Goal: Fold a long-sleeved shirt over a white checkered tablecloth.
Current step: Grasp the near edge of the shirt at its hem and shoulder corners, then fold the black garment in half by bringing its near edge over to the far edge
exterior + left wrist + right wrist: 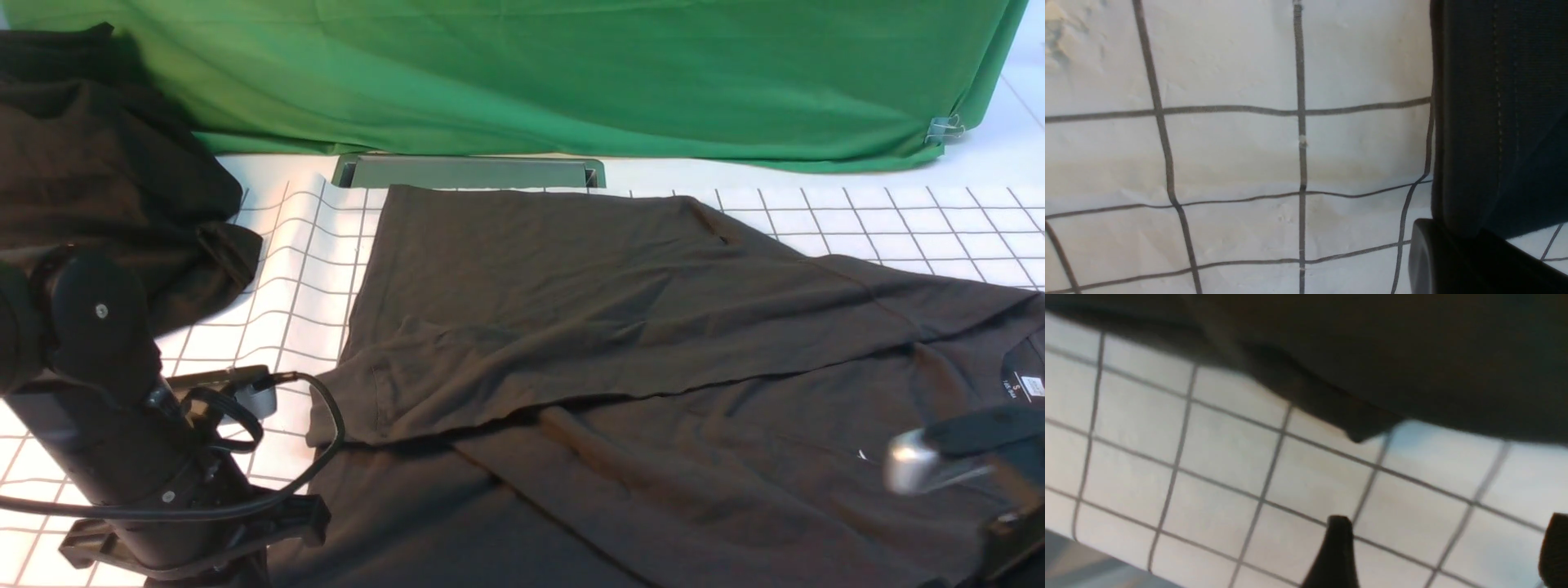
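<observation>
Though unclear from the front, right fingers apart, empty; left fingers tight on shirt.

A free strip of the white checkered tablecloth runs between the black garment pile and the long-sleeved shirt, more bare squares lie far right, while the green cloth closes the back and the left arm blocks the near left.
</observation>
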You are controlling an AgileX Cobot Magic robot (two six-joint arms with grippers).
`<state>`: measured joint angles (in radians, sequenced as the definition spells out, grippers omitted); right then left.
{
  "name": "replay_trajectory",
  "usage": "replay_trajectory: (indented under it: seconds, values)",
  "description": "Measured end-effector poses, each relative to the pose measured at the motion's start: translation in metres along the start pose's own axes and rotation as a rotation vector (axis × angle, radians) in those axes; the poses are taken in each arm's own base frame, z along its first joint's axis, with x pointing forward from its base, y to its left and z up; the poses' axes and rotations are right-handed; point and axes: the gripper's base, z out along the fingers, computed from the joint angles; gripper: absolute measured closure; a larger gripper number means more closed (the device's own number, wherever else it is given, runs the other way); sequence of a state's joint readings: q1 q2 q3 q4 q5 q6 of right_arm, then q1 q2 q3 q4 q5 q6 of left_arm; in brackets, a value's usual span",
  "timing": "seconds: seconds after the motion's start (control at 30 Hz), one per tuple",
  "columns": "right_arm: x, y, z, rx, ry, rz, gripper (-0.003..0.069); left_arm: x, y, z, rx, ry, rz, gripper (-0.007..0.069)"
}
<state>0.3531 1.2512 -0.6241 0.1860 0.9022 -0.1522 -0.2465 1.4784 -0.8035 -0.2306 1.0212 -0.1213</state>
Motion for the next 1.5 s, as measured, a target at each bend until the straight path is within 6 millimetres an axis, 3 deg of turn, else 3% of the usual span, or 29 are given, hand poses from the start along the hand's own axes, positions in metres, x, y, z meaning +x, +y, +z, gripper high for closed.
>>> replay_trajectory:
  seconds: [0.3,0.63,0.87,1.03,1.17,1.3,1.5]
  values:
    - [-0.014,0.042,0.045,0.148,0.073,-0.415,0.0067,-0.001,0.0,0.0,0.0,-0.006,0.003,0.0603]
    - [-0.026,0.051,0.062,0.188,0.107,-0.496,0.0081,-0.001,0.0,0.0,0.0,-0.009,0.003,0.0603]
    - [-0.028,0.05,0.062,0.21,0.103,-0.522,0.0323,-0.001,0.0,0.0,0.002,-0.014,0.003,0.0603]
    - [-0.029,0.049,0.061,0.217,0.099,-0.531,0.0539,-0.002,0.0,0.0,0.002,-0.021,0.01,0.0603]
    - [-0.028,0.049,0.06,0.219,0.118,-0.526,0.0622,-0.002,0.0,0.0,0.003,-0.023,0.01,0.0603]
    - [-0.023,0.049,0.055,0.216,0.148,-0.5,0.0629,0.002,-0.001,-0.007,0.012,-0.038,0.015,0.0603]
    - [-0.008,0.047,0.024,0.222,0.156,-0.431,0.063,0.022,-0.003,-0.027,0.034,-0.027,0.042,0.0603]
